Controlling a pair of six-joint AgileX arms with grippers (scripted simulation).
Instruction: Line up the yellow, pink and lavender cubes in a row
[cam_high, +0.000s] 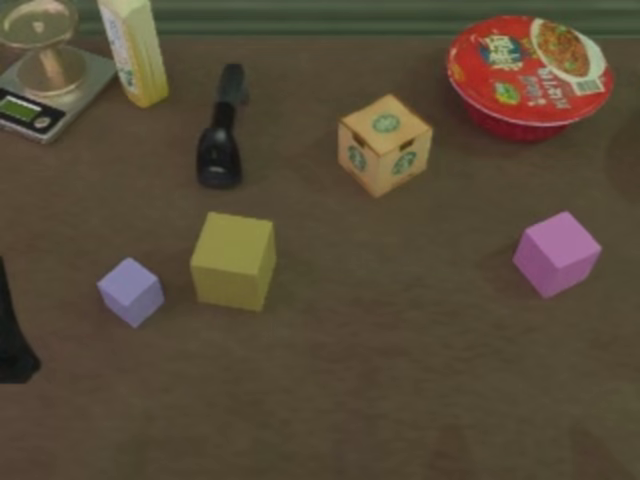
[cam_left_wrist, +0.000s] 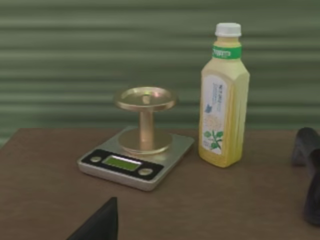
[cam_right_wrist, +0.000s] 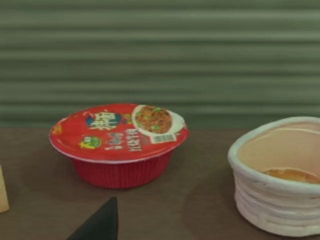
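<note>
The yellow cube, the largest, sits left of the table's middle. The small lavender cube lies just to its left, a short gap apart. Far off at the right stands the pink cube, alone. My left gripper shows only as a dark shape at the table's left edge, left of the lavender cube and touching nothing. The right arm is outside the top view; only a dark tip of my right gripper shows in its wrist view. Neither wrist view shows a cube.
An orange-tan box with green logos stands behind the middle. A red noodle bowl is at the back right, a black scanner, yellow bottle and scale at the back left. A white ribbed bowl shows near the noodle bowl.
</note>
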